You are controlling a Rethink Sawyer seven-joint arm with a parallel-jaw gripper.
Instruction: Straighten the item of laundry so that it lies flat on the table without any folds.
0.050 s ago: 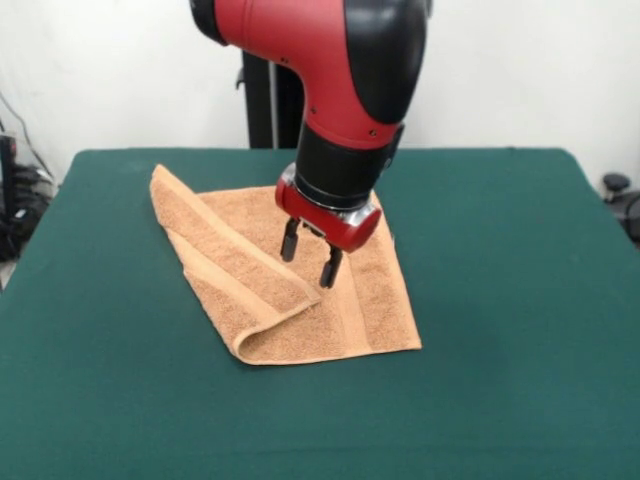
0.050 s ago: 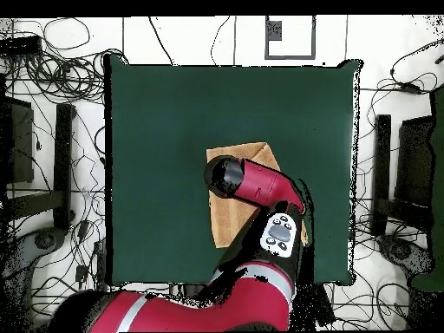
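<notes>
The orange-tan item of laundry (image 1: 300, 300) lies on the green table (image 1: 500, 300), left of centre in the front view. Its left side is folded over into a long flap that runs from the far left corner to a rounded fold at the near edge. My gripper (image 1: 310, 255) hangs just above the towel's middle, by the flap's inner edge. It is open and its two black fingers (image 1: 290, 241) hold nothing. In the overhead view the arm (image 2: 256, 186) covers much of the towel (image 2: 224, 217) and hides the gripper.
A black post (image 1: 262, 100) stands behind the table's far edge. In the overhead view, cables (image 2: 52, 104) and dark stands (image 2: 408, 165) lie on the floor around the table (image 2: 173, 113). Green surface shows on every side of the towel.
</notes>
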